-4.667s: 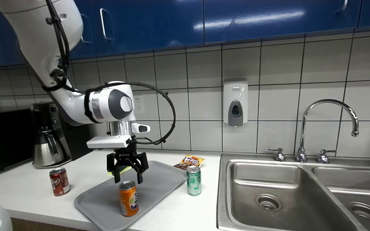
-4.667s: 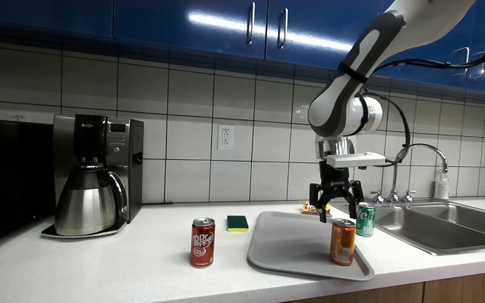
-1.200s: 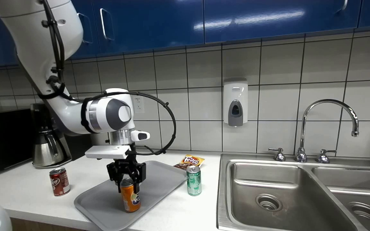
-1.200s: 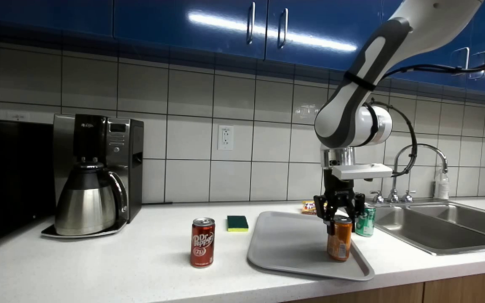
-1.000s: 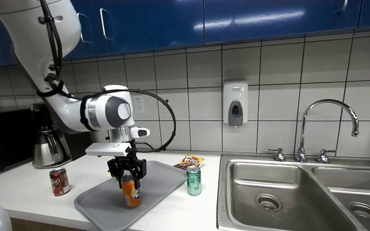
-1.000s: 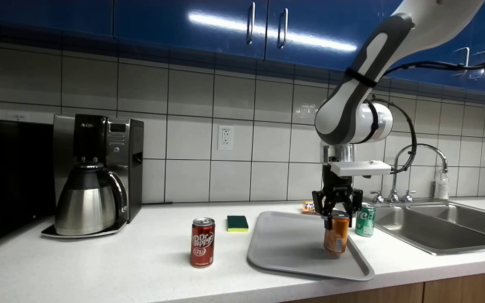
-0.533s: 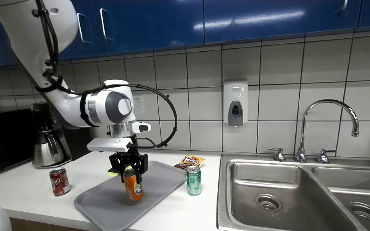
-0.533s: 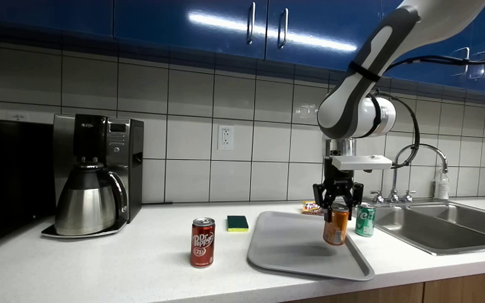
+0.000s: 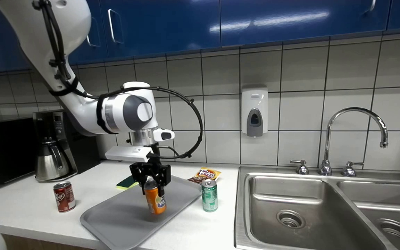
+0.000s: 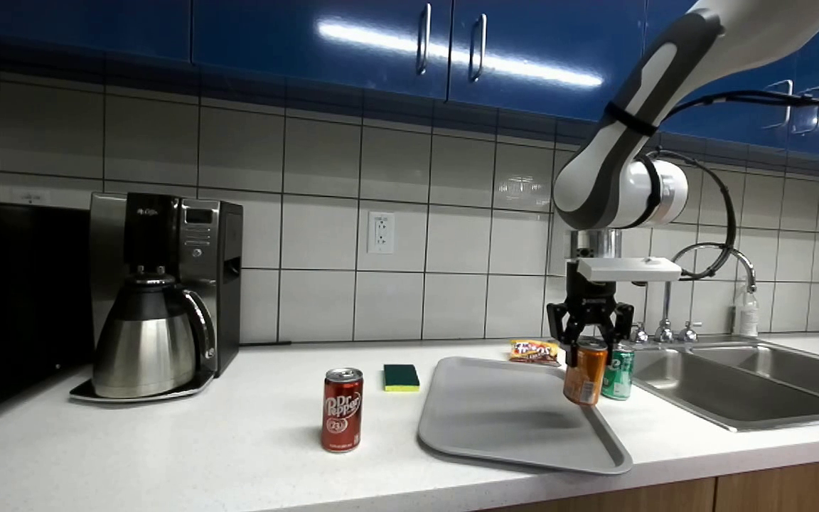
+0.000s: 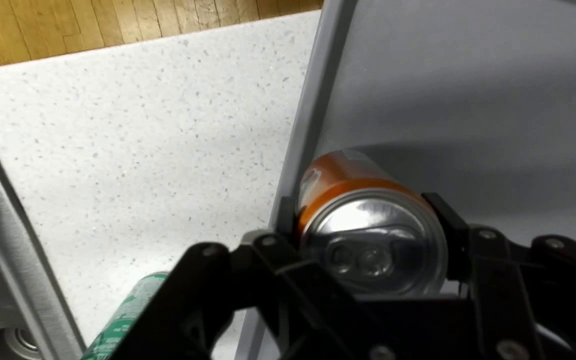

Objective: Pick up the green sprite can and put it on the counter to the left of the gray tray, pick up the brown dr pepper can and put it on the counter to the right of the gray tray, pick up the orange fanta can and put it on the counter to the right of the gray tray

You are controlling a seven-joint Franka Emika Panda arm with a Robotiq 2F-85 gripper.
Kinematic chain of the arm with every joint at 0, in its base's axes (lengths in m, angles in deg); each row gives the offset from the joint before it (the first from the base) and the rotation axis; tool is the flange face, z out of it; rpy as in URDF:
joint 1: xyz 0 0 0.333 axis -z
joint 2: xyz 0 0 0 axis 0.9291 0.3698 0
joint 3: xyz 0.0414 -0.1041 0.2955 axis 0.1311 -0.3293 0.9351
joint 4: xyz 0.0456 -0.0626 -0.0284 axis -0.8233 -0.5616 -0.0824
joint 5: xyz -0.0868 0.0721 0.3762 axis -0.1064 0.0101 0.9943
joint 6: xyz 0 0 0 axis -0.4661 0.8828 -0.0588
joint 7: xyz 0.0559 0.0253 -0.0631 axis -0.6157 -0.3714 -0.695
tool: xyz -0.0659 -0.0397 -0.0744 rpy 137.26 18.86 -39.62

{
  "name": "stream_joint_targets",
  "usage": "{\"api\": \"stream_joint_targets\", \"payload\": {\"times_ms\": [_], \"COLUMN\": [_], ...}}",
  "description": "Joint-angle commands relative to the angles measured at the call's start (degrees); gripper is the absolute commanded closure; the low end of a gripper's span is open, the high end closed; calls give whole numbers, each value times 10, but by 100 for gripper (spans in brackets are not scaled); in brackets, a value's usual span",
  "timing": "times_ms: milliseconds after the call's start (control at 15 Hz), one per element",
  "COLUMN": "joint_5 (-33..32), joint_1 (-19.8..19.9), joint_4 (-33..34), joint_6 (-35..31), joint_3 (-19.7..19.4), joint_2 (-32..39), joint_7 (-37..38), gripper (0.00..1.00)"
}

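Tool (image 10: pixel 590 358): closed around the orange can (image 9: pixel 156 203), which we see tilted above the gray tray (image 9: pixel 116 218)
Green can (image 9: pixel 209 197): upright on bench (image 9: pixel 203 231)

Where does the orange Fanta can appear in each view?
In an exterior view: orange Fanta can, low, left of center.
In an exterior view: Fanta can, low, right of center.
Wrist view: Fanta can, right of center, seen from above.
Shared landmark: gray tray, in all three.

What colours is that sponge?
The sponge is dark green on top, yellow underneath; it shows best in an exterior view.
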Motion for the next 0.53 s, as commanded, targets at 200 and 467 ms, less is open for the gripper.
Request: {"api": "stream_joint_targets", "payload": {"times_ms": [200, 467], "joint_5": [5, 3], "joint_1": [27, 39], "joint_4": [-29, -41], "joint_6": [0, 0], "joint_3": [-11, -20], "joint_2": [-42, -51], "joint_7": [-2, 0], "gripper": [62, 62]}}
